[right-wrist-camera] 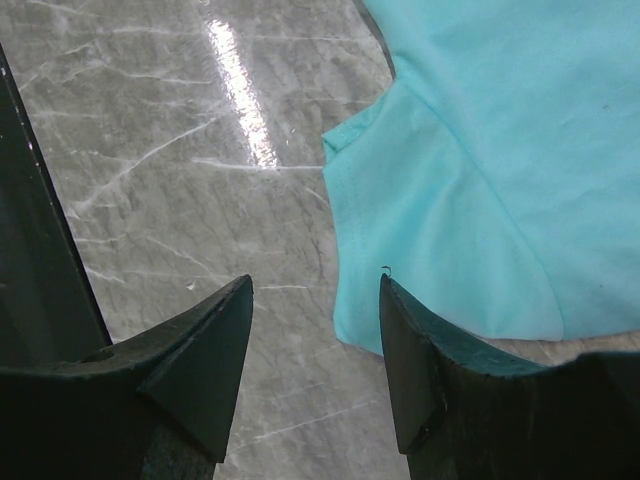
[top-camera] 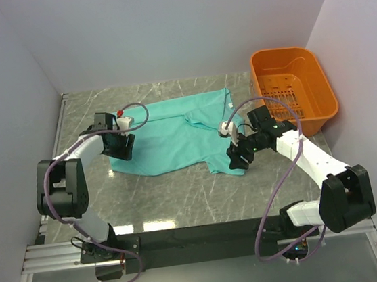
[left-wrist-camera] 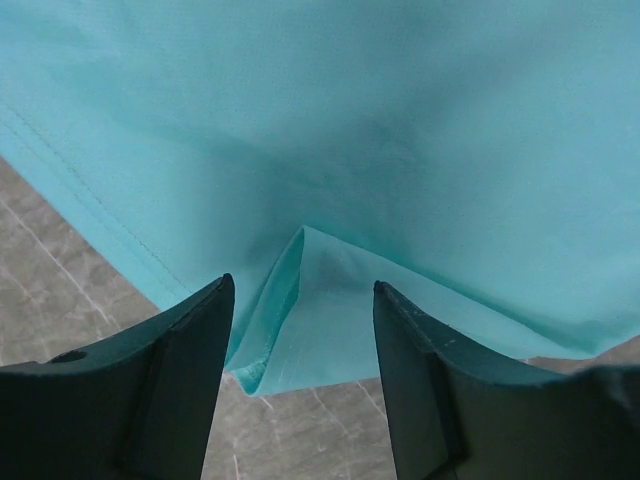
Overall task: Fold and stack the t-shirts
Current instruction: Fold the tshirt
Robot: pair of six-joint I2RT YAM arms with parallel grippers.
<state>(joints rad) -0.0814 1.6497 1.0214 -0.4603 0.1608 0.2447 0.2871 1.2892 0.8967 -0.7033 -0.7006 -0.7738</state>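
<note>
One teal t-shirt [top-camera: 174,132] lies spread on the grey marble table, with wrinkles and a turned-over part near its right side. My left gripper [top-camera: 123,150] is low at the shirt's left edge. In the left wrist view the left gripper [left-wrist-camera: 301,284] is open, and a small folded corner of the t-shirt [left-wrist-camera: 290,330] lies between the dark fingers without being pinched. My right gripper [top-camera: 236,161] sits at the shirt's lower right corner. In the right wrist view the right gripper [right-wrist-camera: 315,280] is open over bare marble, and the t-shirt's [right-wrist-camera: 480,150] corner reaches the right fingertip [right-wrist-camera: 400,310].
An orange plastic basket [top-camera: 279,52] stands at the back right, close behind the right arm. White walls close in the table on the left, back and right. Bare marble [top-camera: 181,196] stretches between the shirt and the arm bases.
</note>
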